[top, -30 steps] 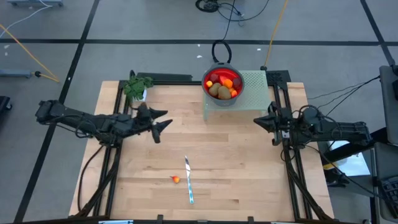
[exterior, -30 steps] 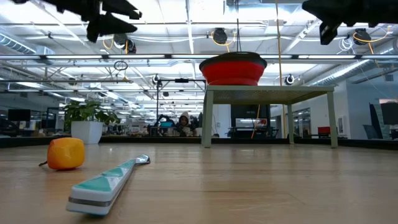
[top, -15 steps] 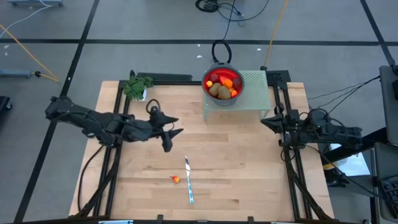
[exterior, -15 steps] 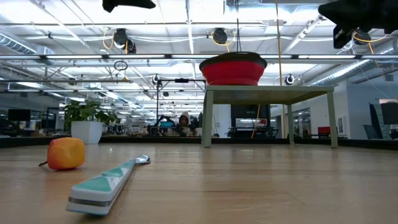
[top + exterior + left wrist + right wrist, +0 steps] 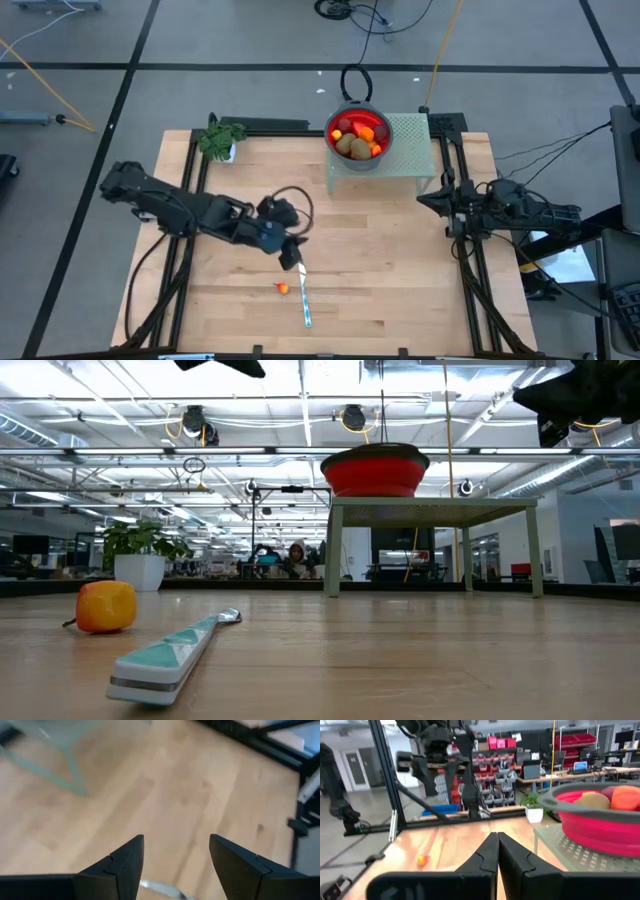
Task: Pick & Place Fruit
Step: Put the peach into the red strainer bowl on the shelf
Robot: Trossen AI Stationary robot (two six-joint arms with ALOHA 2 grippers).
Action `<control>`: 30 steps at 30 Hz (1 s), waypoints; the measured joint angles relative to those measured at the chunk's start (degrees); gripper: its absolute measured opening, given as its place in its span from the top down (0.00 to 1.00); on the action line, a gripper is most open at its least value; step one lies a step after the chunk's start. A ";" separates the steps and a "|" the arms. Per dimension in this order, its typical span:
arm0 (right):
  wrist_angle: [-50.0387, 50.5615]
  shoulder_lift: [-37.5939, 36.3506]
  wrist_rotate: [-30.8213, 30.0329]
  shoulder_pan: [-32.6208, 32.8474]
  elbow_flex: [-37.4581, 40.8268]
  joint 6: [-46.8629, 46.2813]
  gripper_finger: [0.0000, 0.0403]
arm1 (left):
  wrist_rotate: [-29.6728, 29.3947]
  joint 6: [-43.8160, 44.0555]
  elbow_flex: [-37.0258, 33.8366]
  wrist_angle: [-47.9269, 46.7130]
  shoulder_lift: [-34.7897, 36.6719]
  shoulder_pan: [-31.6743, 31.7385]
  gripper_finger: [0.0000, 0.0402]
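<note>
Hovering over the knife [image 5: 303, 290], left gripper [image 5: 291, 253] has fingers apart, empty. Orange fruit piece [image 5: 284, 289] lies beside the knife. Right gripper [image 5: 432, 196] fingers together.

Bright red bowl [image 5: 356, 134] with a grey rim, holding orange, red and olive-brown fruit [image 5: 356, 139]. One orange-yellow piece [image 5: 105, 606] lies on the pale wood tabletop [image 5: 380, 270], beside a knife [image 5: 170, 655] with a teal-and-white triangle-patterned handle. Both claws are black: left [image 5: 291, 256] and right [image 5: 497, 851].
</note>
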State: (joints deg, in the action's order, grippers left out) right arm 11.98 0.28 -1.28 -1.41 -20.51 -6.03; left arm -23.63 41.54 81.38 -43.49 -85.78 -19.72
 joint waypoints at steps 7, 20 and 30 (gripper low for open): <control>0.33 -0.01 -0.06 0.00 0.66 1.37 1.00 | 9.12 9.52 1.99 -2.06 -5.28 -1.26 0.44; -2.13 0.01 0.07 0.00 5.64 0.73 1.00 | 20.79 31.52 2.03 -13.32 -10.27 -5.29 0.44; -5.04 -0.01 1.09 0.00 6.01 2.23 1.00 | 23.92 39.46 2.01 -14.82 -15.96 -9.67 0.44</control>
State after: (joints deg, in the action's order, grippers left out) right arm 6.94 0.27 -0.19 -1.41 -14.50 -3.80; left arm 0.30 81.00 83.40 -58.32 -101.74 -29.40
